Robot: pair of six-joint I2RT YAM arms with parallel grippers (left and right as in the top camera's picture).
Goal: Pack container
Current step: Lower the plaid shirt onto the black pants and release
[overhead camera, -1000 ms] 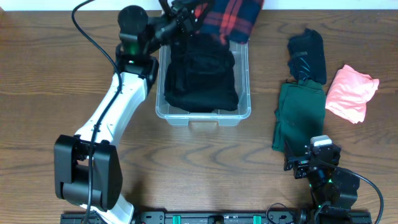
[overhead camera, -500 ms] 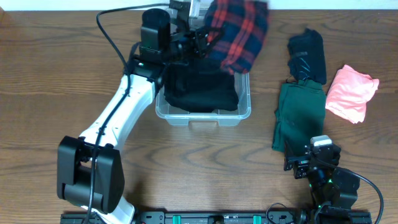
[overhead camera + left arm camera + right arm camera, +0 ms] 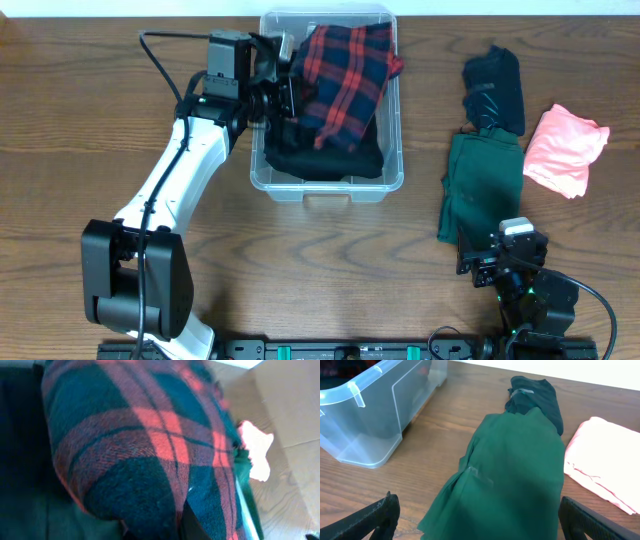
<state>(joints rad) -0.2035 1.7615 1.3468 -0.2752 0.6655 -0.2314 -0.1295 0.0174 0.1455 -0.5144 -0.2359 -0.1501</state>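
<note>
The clear plastic container [image 3: 327,184] stands at the back middle of the table and also shows in the right wrist view [image 3: 375,405]. A black garment [image 3: 330,160] lies in it. A red and navy plaid garment [image 3: 345,80] lies on top of the black one, draped toward the right wall. My left gripper [image 3: 285,85] is at the container's left wall, shut on the plaid garment [image 3: 140,450], which fills the left wrist view. My right gripper [image 3: 500,262] is open and empty at the front right, above the near end of a green garment [image 3: 510,470].
To the right of the container lie the green garment [image 3: 480,185], a dark garment [image 3: 495,85] behind it, and a pink garment [image 3: 565,150] at the far right. Bare wood lies in front of the container and to the left.
My left arm has swung back toward the left and lowered the plaid garment from above the container's back right corner into the container. The right arm has not moved.
</note>
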